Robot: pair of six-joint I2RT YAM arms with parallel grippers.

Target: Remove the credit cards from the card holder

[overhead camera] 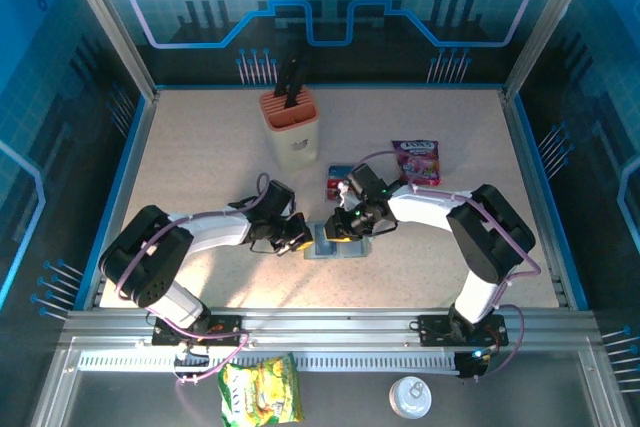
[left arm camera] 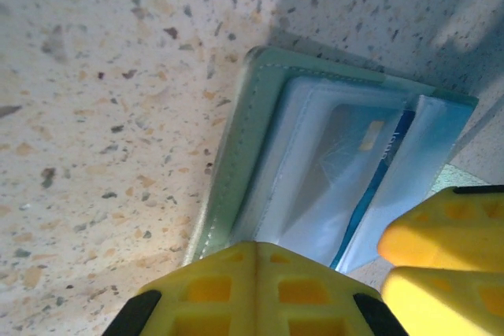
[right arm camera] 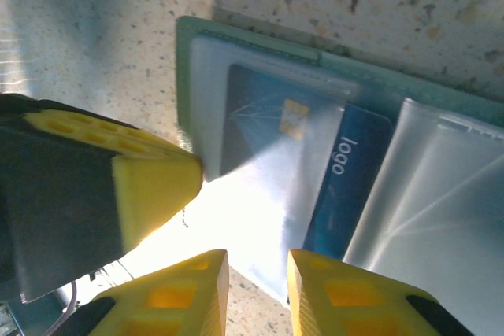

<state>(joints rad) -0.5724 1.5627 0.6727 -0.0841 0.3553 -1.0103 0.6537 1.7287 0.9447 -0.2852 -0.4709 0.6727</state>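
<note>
Grey-green, flat folding card holder (overhead camera: 336,243) lies open mid-way across the speckled beige surface (overhead camera: 200,147). The closed left end effector (left arm camera: 256,253) pins its edge. The right end effector (right arm camera: 257,264), jaws narrowly parted, straddles the clear sleeve (right arm camera: 260,194) beside the protruding blue credit card (right arm camera: 346,186). Pinching sleeve and card together would likely drag the whole holder.
</note>
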